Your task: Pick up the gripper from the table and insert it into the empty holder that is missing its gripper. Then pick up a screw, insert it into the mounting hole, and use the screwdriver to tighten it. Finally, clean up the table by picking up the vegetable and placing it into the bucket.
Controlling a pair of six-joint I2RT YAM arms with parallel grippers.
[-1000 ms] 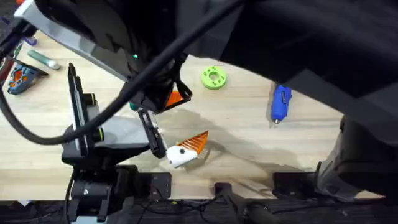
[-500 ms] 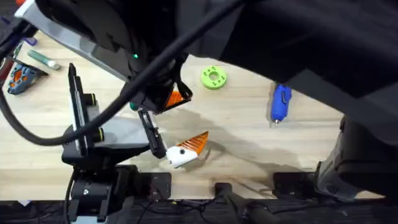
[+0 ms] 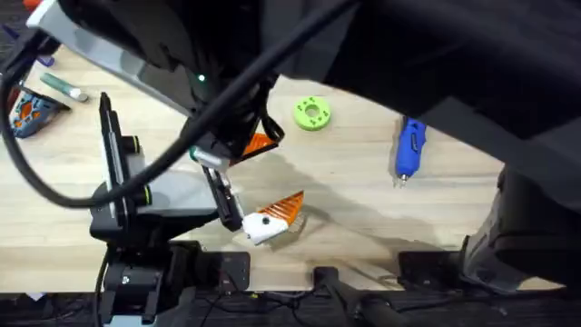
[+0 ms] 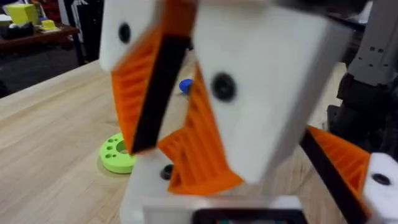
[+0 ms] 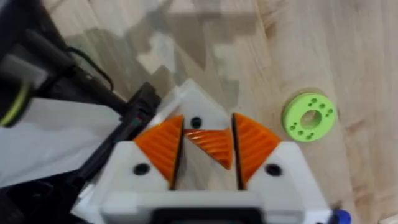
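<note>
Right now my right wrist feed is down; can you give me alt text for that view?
The right pincer, white with orange ribbed pads, is open above a small orange ribbed wedge-shaped fingertip just above a white plastic mount on the light wooden table. A bright green round disc with holes lies apart on the wood.

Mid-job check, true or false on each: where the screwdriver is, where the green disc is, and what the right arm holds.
1. The screwdriver lies on the table, with no gripper on it. True.
2. The green disc stands on its edge. False: it lies flat on the table.
3. The right gripper holds an orange tip between its jaws. False: it is open and holds nothing.
4. In the overhead view the screwdriver lies left of the green disc. False: it lies to the disc's right.
</note>
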